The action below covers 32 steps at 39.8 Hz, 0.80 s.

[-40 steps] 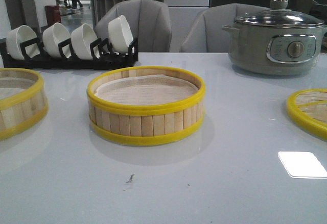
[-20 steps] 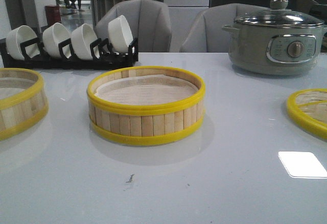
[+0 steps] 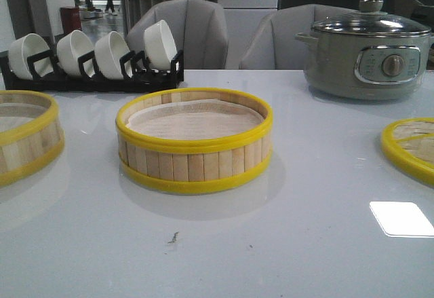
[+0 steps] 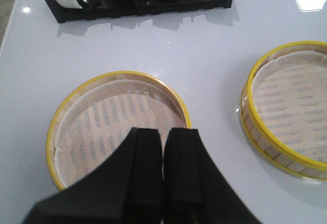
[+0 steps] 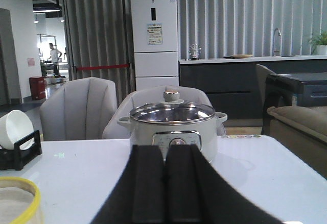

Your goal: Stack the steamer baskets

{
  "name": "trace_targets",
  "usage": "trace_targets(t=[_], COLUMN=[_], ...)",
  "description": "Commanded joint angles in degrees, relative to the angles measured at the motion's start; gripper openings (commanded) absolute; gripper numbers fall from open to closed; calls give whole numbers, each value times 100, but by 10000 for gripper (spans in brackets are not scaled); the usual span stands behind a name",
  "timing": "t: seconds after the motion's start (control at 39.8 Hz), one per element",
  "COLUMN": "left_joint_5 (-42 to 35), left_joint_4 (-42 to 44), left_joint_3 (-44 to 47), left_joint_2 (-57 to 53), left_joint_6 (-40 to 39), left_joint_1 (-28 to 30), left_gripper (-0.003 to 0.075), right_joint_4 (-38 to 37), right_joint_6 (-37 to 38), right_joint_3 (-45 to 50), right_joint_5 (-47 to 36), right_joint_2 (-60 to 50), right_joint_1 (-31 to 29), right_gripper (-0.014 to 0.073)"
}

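Nothing's stacked yet, we'd say: one yellow-rimmed bamboo-slat steamer basket [image 3: 194, 140] sits mid-table, another lined basket [image 3: 24, 135] at the left edge, the woven yellow-rimmed lid [image 3: 411, 147] far right. Left gripper [image 4: 163, 150] and right gripper [image 5: 166, 165] are both pinched closed, empty.

Bright overhead glare on table [image 3: 325, 257]

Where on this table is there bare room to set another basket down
The widest bare patch is the near table, in front of the middle steamer basket. Another open stretch lies between that basket and the lid at the right edge, below the electric pot. The gap toward the left basket is narrower. The far left is crowded by the bowl rack.
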Motion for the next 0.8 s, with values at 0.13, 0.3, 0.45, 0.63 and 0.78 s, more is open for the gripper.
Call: trace_targets(t=[0.13, 0.3, 0.45, 0.63, 0.78], left_joint_5=[-410, -419, -419, -408, -385], left_joint_4=[166, 429, 522, 522, 522], left_joint_3=[-199, -199, -199, -199, -199], left_joint_2=[-94, -94, -94, -94, -94], left_joint_6=[-15, -15, -15, -15, -15], left_joint_1=[-47, -47, -47, -47, -47], left_gripper=[86, 86, 86, 86, 86], right_joint_4=[-711, -736, -736, -647, -478], right_joint_6=[-45, -45, -45, -45, -45], right_joint_3=[-1508, -2536, -3228, -3641, -3655], right_joint_5=[1625, 2497, 2642, 2671, 2567], right_joint_2=[319, 1605, 2881, 3938, 4305], right_joint_1=[-5, -5, -5, -5, -5], right_gripper=[65, 65, 65, 65, 65])
